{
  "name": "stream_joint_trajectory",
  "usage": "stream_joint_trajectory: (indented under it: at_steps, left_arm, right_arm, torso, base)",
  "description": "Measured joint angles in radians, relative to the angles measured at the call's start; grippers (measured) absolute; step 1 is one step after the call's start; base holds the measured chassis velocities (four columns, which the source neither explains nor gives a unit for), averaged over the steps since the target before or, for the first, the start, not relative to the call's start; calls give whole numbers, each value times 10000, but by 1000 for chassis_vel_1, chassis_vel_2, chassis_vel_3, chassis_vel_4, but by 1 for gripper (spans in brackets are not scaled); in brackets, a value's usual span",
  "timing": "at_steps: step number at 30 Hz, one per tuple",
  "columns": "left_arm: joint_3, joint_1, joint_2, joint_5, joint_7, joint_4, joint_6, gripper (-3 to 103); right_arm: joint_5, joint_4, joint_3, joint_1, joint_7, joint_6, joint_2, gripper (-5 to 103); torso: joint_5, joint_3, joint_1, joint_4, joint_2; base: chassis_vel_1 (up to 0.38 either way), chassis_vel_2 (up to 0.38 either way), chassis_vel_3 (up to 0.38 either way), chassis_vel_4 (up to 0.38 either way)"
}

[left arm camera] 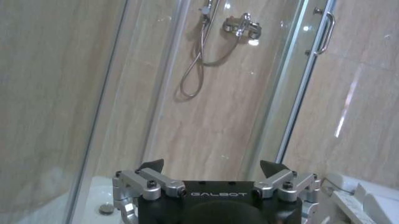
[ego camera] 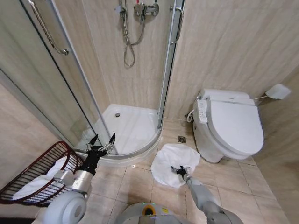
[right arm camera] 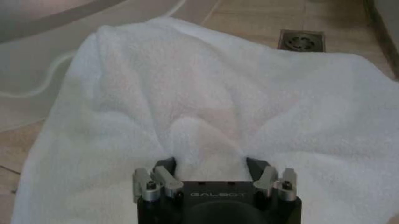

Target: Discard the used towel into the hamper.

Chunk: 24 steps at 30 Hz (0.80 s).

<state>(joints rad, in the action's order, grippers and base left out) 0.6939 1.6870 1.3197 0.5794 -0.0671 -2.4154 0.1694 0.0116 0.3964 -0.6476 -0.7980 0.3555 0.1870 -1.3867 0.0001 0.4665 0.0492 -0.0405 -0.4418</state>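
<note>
Jaws on our right gripper (right arm camera: 212,169) press into the white towel (right arm camera: 206,107) with a raised fold of cloth lying between them, but they are still closing and not yet clamped on the towel. That towel lies crumpled on the tiled floor (ego camera: 233,182), between the curved rim of the shower tray (ego camera: 135,128) and the base of the toilet (ego camera: 229,126), with a small floor drain (right arm camera: 301,40) just beyond its far edge. In the head view our right gripper (ego camera: 180,170) sits low on the near part of the towel (ego camera: 175,161).

Our left gripper (ego camera: 103,142) hangs in the air near the front rim of the shower tray, its jaws spread wide apart and gripping nothing; its wrist camera looks past the left gripper (left arm camera: 212,165) at the shower hose (left arm camera: 199,60) on the wall.

We see the hamper (ego camera: 35,175) standing on the floor at our left, well apart from the towel, with something white lying inside it.
</note>
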Motion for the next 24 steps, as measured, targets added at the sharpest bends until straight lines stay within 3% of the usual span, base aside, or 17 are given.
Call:
stream_joint_trajectory:
  at_steps: [7,13,16,18,24]
  left_arm:
    - [0,0,0,0,0,0,0,100]
    - [0,0,1,0,0,0,0,100]
    - [0,0,0,0,0,0,0,100]
    - [0,0,0,0,0,0,0,100]
    - [0,0,0,0,0,0,0,100]
  right_arm:
    - [115,114,-70,-147,-26,89,19,55]
    - [224,138,-133,-176,-38,159,41,44]
    - [254,147,-146,-209,-38,197,111,32]
    - [256,152,-147,-219,-37,203,130,32]
    - [300,171,-149,-268,-32,252,223,14]
  torso:
    - [-1,1,1,-1,-3]
    - [0,2,2,-1,-4]
    - [0,3,3,-1,-5]
    - [0,3,3,-1,-5]
    - [-1,3,3,0,-6]
  base:
    - [0,0,0,0]
    - [0,0,0,0]
    - [0,0,0,0]
    - [0,0,0,0]
    - [0,0,0,0]
